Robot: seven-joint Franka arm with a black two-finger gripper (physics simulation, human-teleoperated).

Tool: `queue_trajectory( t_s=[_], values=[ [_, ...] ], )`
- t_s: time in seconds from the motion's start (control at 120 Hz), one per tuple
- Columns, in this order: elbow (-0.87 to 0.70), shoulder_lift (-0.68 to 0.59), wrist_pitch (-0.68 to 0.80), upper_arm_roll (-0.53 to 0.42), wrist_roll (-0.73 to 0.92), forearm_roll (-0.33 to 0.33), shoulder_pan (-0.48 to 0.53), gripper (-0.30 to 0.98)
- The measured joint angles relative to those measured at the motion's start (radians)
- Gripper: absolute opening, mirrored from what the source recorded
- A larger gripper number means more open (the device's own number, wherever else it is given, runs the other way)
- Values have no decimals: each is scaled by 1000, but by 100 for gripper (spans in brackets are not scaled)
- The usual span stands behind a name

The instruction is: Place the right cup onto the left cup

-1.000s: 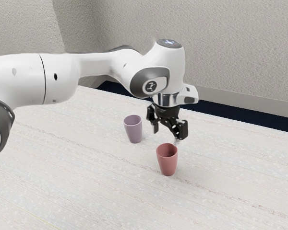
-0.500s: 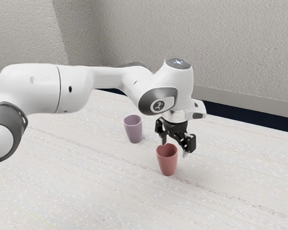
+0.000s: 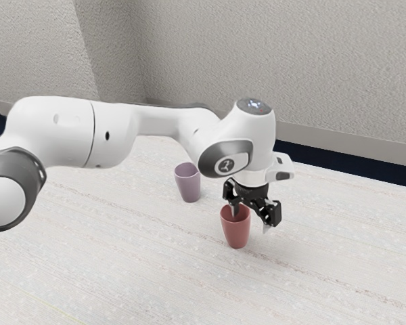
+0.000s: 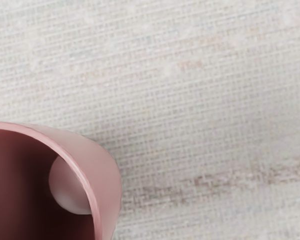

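My gripper [image 3: 251, 220] is open over the pink-red cup [image 3: 235, 231], its two fingertips spread to either side of the cup's rim nearer the exterior view's right. One fingertip appears to dip into the cup's mouth, while the other hangs outside the wall. That same cup [image 4: 106, 175] stands upright, its dark inside facing up toward my hand. The mauve cup [image 3: 188, 184] is upright as well, farther back toward the exterior view's left and apart from both the red cup and my gripper.
Both cups stand on a pale, streaked table [image 3: 122, 264]. A textured grey wall [image 3: 311, 68] rises behind it, beyond a dark strip [image 3: 338, 162] along the table's back edge.
My hand has come down and moved toward the exterior view's right, from above and behind the red cup to its rim. Both cups have stayed where they were.
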Motion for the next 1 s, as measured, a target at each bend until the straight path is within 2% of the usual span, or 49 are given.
queue_trajectory(
  t_s=[0.358, 0.458, 0.842, 1.0],
  values=[
    [1, 31, 32, 8, -21, 22, 1, 68],
    [1, 39, 42, 8, -25, 26, 2, 64],
    [0, 41, 56, 11, -33, 28, 1, 14],
    [-1, 41, 57, 11, -35, 28, 2, 0]
  ],
)
